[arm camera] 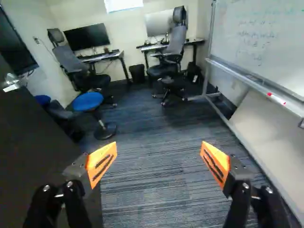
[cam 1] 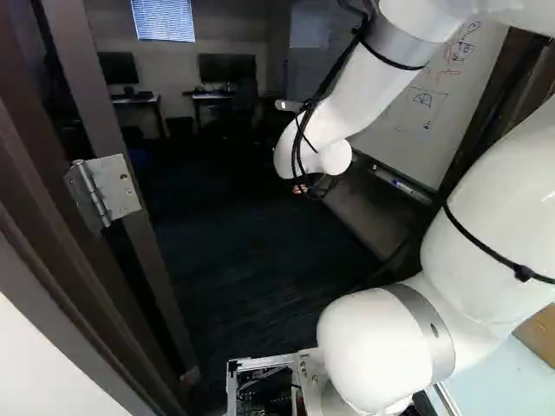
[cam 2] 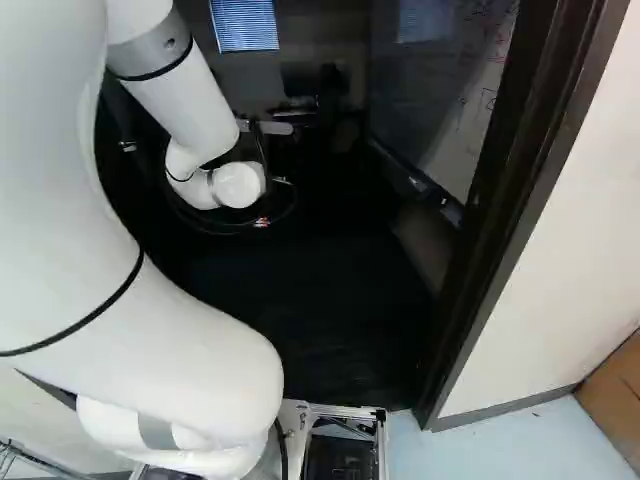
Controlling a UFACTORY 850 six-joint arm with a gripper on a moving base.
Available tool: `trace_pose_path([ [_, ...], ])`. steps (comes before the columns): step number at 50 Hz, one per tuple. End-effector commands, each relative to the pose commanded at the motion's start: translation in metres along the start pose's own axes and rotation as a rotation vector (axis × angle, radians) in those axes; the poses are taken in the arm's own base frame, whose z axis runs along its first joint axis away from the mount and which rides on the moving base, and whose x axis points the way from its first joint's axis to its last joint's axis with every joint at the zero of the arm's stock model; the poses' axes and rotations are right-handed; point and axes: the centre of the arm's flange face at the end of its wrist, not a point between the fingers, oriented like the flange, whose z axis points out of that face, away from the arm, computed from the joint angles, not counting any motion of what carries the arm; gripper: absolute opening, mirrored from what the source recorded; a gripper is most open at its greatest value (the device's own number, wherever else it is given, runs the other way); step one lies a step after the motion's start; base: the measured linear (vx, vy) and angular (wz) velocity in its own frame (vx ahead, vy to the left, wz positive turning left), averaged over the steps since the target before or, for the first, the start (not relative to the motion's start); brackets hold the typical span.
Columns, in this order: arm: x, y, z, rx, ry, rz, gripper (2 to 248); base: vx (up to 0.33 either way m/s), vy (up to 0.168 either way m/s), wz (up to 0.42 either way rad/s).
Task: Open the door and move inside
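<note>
In the wrist view the gripper (arm camera: 158,159) stands open, its orange pads wide apart with nothing between them. The dark door (arm camera: 38,147) stands swung inward beside one finger, with its silver handle (arm camera: 13,84) near the far edge. A metal hinge (cam 1: 108,189) shows at the left of the left base view, by the dark door frame (cam 2: 530,180), whose other side post is at the right of the right base view. The arm's wrist (cam 1: 334,158) reaches through the doorway and hides the gripper in both base views.
Carpet (arm camera: 147,185) stretches ahead. A whiteboard (arm camera: 261,42) on a metal stand lines the side opposite the door. A blue stool (arm camera: 88,101), office chairs (arm camera: 176,45) and desks (arm camera: 103,57) with monitors stand deeper inside. Outside, a cardboard box (cam 2: 610,400) lies beyond the white wall (cam 2: 570,270).
</note>
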Motion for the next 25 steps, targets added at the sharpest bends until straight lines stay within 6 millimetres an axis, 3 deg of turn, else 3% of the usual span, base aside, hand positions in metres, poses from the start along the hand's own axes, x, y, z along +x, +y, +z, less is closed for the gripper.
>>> trace_pose_path([
  [25, 0.002, 0.033, -0.009, -0.084, 0.015, 0.033, 247, 0.000, 0.000, 0.000],
])
